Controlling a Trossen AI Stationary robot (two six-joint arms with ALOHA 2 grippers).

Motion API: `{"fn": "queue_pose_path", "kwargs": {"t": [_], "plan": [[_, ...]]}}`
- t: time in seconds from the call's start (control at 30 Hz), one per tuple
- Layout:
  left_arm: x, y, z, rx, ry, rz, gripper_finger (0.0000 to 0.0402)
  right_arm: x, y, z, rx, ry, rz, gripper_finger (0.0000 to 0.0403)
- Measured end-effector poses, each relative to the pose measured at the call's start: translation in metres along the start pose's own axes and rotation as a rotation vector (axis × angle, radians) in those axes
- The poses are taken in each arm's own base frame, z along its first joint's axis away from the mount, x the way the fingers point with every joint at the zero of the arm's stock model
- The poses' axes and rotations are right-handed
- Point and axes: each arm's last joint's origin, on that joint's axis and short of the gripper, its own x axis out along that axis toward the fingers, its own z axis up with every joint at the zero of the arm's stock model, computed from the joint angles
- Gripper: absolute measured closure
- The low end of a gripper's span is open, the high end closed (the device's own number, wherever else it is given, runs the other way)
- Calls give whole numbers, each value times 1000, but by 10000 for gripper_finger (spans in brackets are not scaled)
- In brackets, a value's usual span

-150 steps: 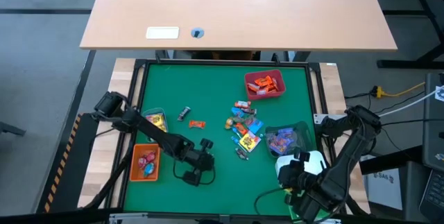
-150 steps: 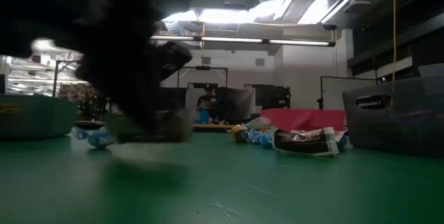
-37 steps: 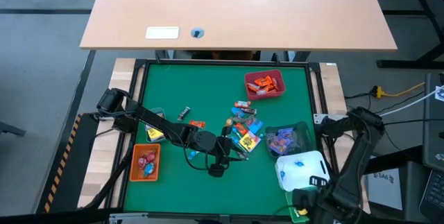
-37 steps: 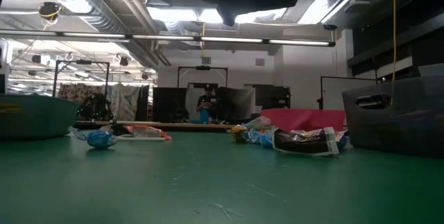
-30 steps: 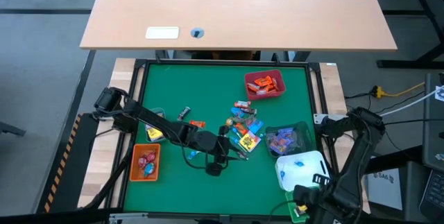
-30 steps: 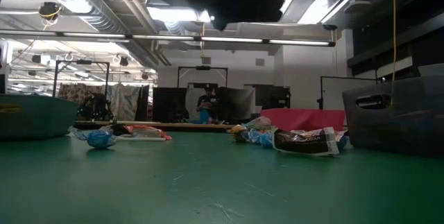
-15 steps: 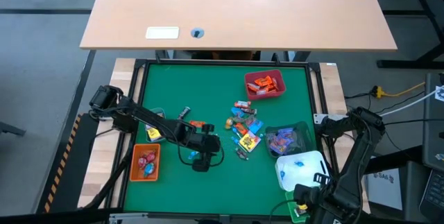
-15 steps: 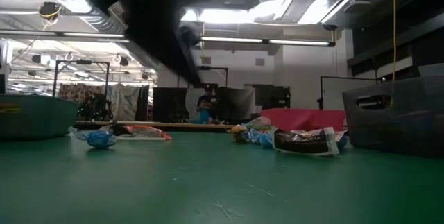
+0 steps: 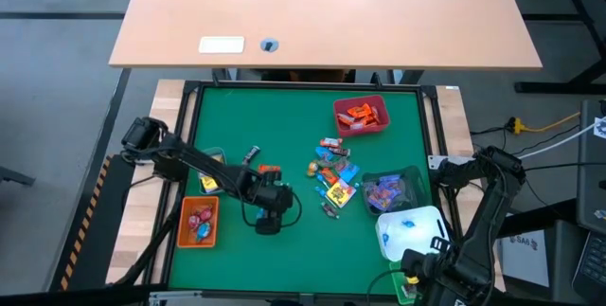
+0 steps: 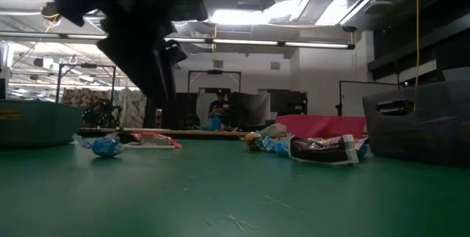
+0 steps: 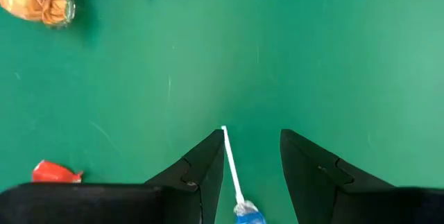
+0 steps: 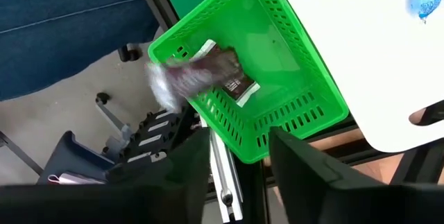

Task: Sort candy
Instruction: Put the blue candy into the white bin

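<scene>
Several bins loaded already | loose candy (image 9: 332, 178) heap right of table centre, roughly a dozen left | left gripper (image 11: 251, 175) at 7 o'clock of heap, part open above blue lollipop (image 11: 238, 193) | right gripper (image 12: 237, 158) parted, empty, above green bin (image 12: 251, 89) at table's 5 o'clock.

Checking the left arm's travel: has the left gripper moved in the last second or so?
Yes. In the high view the left gripper has pulled back from the candy pile toward the orange bin.
</scene>
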Motion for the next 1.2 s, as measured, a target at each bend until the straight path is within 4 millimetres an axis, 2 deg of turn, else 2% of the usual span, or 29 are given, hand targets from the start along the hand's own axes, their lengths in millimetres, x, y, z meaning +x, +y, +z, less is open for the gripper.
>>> {"fn": "queue_pose_path", "kwargs": {"t": [0.2, 0.3, 0.6, 0.87, 1.2], "plan": [[0, -1, -3, -35, 10, 65, 272, 0, 0, 0, -5, 0, 3, 214], [2, 0, -7, -59, 18, 72, 272, 0, 0, 0, -5, -16, 3, 210], [20, 6, -37, -128, 83, 90, 272, -1, 1, 6, -7, -205, -6, 210], [26, 5, -37, -161, 25, 42, 272, -2, 0, 11, -6, -392, -21, 210], [25, -1, -35, -163, 12, -38, 272, -3, 0, 12, -54, -436, -36, 210]]}}
